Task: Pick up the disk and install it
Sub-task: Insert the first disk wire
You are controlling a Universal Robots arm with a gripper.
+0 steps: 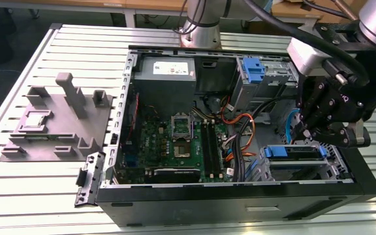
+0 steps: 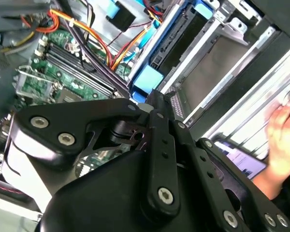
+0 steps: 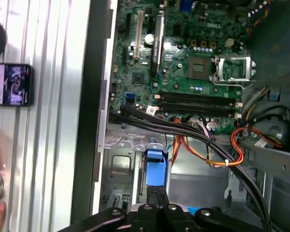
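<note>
The disk (image 1: 294,152) lies in the bay (image 1: 335,161) at a corner of the case (image 1: 240,198). The gripper (image 3: 157,194) hangs over it inside the case, fingers drawn together at its blue tab. A skewed push could jam the rails or snag the cables (image 3: 203,153). The case also holds the motherboard (image 1: 175,142) and power supply (image 1: 167,73)
</note>
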